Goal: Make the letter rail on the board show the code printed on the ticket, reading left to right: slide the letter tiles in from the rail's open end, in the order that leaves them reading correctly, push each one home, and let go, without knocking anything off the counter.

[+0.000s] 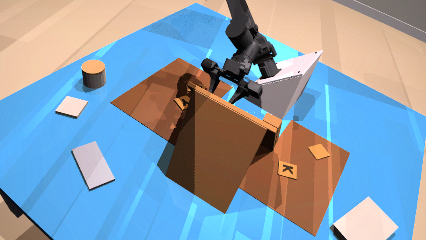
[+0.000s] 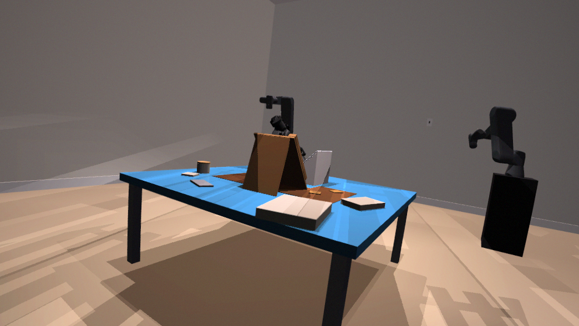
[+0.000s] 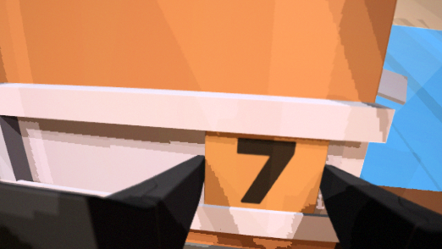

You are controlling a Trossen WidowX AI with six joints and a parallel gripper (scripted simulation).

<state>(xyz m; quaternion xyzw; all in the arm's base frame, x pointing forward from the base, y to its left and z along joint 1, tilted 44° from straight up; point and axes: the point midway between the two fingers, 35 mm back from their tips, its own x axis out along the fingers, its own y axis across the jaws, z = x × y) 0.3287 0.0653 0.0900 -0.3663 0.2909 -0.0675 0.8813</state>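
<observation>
My gripper (image 3: 262,168) (image 1: 221,97) is shut on the orange 7 tile (image 3: 296,190), one finger at each side edge. The tile stands upright between the lips of the white rail (image 3: 127,106), just inside its right end. Left of it, the channel is empty up to a dark end wall. The rail is on the front of the leaning board (image 1: 220,154) (image 2: 267,162) (image 3: 254,51). A Y tile (image 1: 178,103) lies on the left brown mat (image 1: 143,110). A K tile (image 1: 293,175) and a blank-looking tile (image 1: 318,151) lie on the right mat (image 1: 313,202). No ticket print is readable.
A white wedge-shaped stand (image 1: 280,95) (image 2: 324,169) is beside the arm. A round can (image 1: 94,78) (image 2: 203,167) and pale slabs (image 1: 71,106) (image 1: 92,165) are beyond the board's left side. Another slab (image 1: 366,217) is at the right, and a thick slab (image 2: 293,210) is at the table edge.
</observation>
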